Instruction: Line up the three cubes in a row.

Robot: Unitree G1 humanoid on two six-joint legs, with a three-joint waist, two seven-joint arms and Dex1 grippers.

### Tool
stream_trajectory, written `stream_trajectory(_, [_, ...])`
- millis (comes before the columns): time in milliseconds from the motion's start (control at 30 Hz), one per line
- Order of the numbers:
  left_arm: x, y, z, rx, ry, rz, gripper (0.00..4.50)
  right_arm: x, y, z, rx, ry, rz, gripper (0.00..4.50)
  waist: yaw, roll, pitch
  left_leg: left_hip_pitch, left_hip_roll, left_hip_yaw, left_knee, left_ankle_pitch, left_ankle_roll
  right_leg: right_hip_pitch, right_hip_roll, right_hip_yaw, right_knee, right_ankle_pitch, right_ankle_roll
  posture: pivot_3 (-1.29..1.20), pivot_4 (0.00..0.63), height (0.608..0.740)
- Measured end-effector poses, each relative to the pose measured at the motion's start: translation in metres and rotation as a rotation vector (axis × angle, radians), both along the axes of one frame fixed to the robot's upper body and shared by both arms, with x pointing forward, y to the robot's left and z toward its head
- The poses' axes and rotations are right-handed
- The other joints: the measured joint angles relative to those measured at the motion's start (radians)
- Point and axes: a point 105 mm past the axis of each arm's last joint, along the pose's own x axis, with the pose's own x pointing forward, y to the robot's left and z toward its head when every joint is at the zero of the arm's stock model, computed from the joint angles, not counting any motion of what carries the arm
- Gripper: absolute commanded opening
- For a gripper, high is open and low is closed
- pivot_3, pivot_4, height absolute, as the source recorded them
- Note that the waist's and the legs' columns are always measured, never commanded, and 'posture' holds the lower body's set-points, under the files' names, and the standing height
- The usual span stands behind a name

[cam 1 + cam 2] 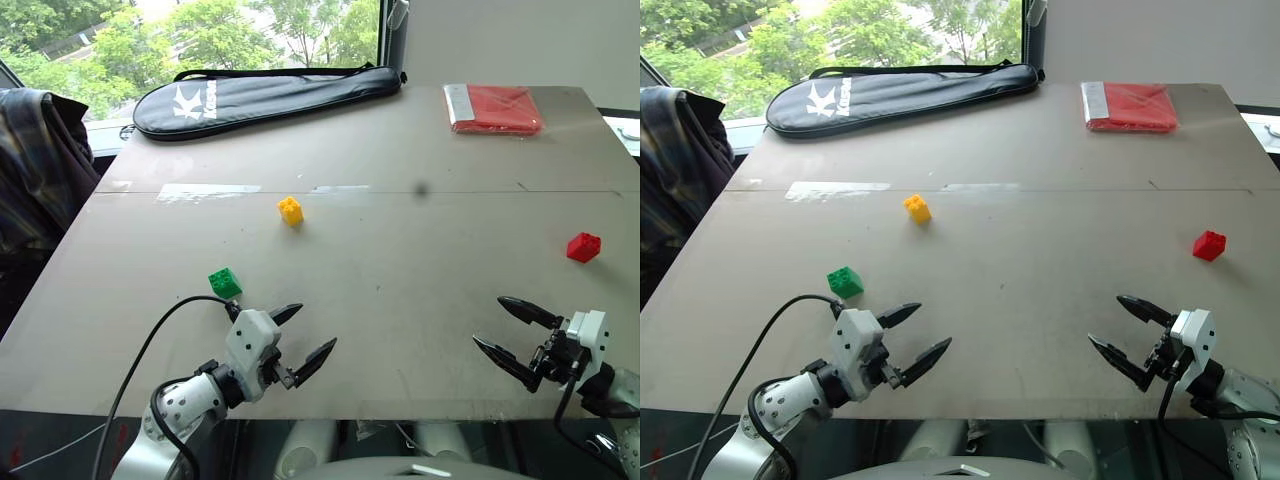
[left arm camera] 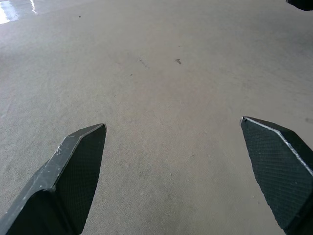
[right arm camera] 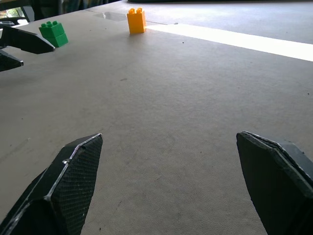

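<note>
Both claws gape wide and empty near the table's (image 1: 420,130) near edge: left gripper (image 1: 310,335), right gripper (image 1: 505,325). The green cube (image 1: 225,282) lies just beyond the left gripper, the yellow cube (image 1: 290,210) farther off, the red cube (image 1: 583,246) far right. The right wrist view catches green and yellow; the left wrist view, bare tabletop.

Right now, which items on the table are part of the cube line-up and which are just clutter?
Task items:
yellow cube
green cube
red cube

Clutter:
black racket bag
red packet
plaid garment, off the table's left edge
</note>
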Motion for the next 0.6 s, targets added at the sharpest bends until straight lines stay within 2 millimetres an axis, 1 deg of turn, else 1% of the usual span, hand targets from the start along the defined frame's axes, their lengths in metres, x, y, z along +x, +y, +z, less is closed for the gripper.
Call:
stream_trajectory(67, [-0.0003, 0.0000, -0.0002, 0.001, 0.001, -0.002, 4.49, 0.0001, 0.0001, 0.0000, -0.001, -0.001, 0.002, 4.50, 0.000, 0.000, 0.000, 0.000, 0.000, 0.000, 0.000, 0.000, 0.000, 0.000, 0.000, 0.000, 0.000, 0.000, 0.000, 0.00, 0.150, 0.712])
stream_trajectory(233, [0.0010, -0.0004, 0.0018, 0.005, -0.008, -0.014, 4.49, 0.0076, 0.0035, 0.0035, -0.010, -0.018, 0.015, 4.50, -0.001, 0.000, 0.000, 0.000, 0.000, 0.000, 0.000, 0.000, 0.000, 0.000, 0.000, 0.000, 0.000, 0.000, 0.000, 0.00, 0.150, 0.712])
stream_trajectory(600, [0.0025, -0.0002, 0.0043, 0.007, -0.016, -0.025, 4.49, 0.0071, 0.0069, 0.0017, -0.003, 0.006, 0.024, 4.50, -0.001, 0.000, 0.000, 0.000, 0.000, 0.000, 0.001, 0.000, 0.000, 0.000, 0.000, 0.000, 0.001, 0.000, 0.000, 0.00, 0.150, 0.712])
